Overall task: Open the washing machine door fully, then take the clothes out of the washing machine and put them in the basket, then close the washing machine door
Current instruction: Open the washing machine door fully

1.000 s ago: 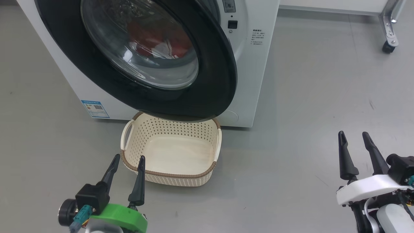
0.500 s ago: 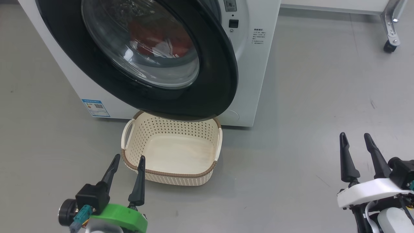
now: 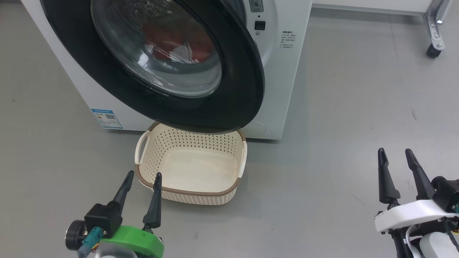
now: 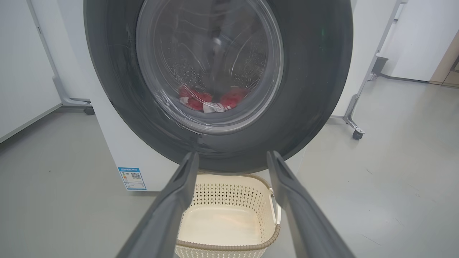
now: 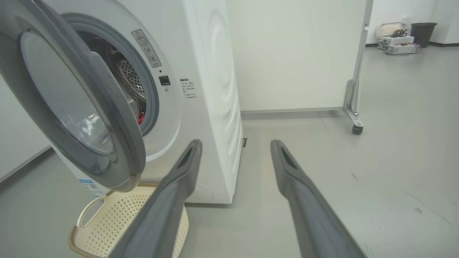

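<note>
**A:** So, how do your fingers stand?

**B:** Both pairs are spread wide, with nothing between them. My left gripper (image 3: pixel 143 173) hovers well above the basket's height, in front of its near left corner. Its tips do not touch the brown rim. My right gripper (image 3: pixel 394 150) is far to the right over the grey floor (image 3: pixel 340 118), well apart from everything.

**A:** And the washing machine door?

**B:** The washing machine door (image 3: pixel 240 93) is only part-way open. It is hinged on my left, and its right edge stands out from the washing machine (image 3: pixel 283 89). Through that gap my right wrist view shows the grey gasket (image 5: pixel 152 100) and some of the perforated drum (image 5: pixel 131 77). The door's lower rim hangs over the basket's far edge.

**A:** Where are the clothes?

**B:** The clothes (image 3: pixel 168 39) lie low in the drum, red with white patches, seen through the door's glass. The basket sits on the floor just in front of the machine, its cream bottom showing. A blue sticker (image 3: pixel 107 118) marks the machine's lower left corner.
</note>
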Robot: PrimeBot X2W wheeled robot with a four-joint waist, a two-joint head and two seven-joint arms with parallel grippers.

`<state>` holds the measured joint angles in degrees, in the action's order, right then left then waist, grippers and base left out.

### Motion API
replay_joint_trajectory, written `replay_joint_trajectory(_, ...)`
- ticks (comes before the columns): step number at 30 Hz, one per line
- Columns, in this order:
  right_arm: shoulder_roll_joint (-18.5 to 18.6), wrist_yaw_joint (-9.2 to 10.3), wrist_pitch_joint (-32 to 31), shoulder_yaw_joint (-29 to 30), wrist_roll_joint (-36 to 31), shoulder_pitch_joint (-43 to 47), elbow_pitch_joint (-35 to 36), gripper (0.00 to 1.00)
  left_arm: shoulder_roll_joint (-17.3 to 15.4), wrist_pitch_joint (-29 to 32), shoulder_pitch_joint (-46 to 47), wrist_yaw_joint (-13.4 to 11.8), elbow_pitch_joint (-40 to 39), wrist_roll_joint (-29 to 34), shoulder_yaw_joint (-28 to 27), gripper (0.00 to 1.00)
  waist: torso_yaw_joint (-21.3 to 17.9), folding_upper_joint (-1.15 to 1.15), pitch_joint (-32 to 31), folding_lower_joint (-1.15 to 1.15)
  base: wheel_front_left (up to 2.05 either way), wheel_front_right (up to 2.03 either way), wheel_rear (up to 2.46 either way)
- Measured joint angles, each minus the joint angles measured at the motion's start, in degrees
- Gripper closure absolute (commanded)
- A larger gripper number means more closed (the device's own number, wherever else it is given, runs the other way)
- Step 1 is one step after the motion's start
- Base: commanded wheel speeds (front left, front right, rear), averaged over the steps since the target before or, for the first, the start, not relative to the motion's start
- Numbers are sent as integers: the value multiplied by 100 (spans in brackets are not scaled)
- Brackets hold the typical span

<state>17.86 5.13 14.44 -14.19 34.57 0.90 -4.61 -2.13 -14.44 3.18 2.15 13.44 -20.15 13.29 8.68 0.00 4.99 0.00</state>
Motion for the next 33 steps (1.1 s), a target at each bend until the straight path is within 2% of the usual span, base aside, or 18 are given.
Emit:
replay_joint_trajectory(5, -2, -2, 0, 15, -44, 26, 25, 0, 0, 0, 0, 0, -1, 0, 2, 0, 2, 0, 23, 0, 0, 0, 0)
replay_joint_trajectory(6, -2, -23, 0, 20, -44, 27, 27, 28, 0, 0, 0, 0, -1, 0, 4, 0, 4, 0, 29, 0, 0, 0, 0)
replay_joint_trajectory(7, -2, -53, 1, 18, -44, 28, 27, 100, 0, 0, 0, 0, -1, 0, 8, 0, 6, 0, 36, 0, 0, 0, 0)
replay_joint_trajectory(13, -2, -122, 1, 54, 23, 32, 58, 100, 0, 0, 1, 2, -18, 0, 52, 0, 30, 0, 108, 0, 0, 0, 0)
replay_joint_trajectory(23, -259, -476, -155, 391, 1021, -316, 98, 100, -1, 0, 37, 24, -40, 0, 155, 0, 147, 0, 341, 0, 0, 0, 0)
replay_joint_trajectory(29, -499, -630, -430, 621, 1792, -731, 118, 100, -2, 0, 109, 66, -45, 0, 201, 0, 226, 0, 458, 0, 0, 0, 0)
replay_joint_trajectory(33, -1046, -706, -917, 988, 3217, -1148, 93, 100, -1, 0, 203, 68, -58, 0, 244, 0, 320, 0, 579, 0, 0, 0, 0)
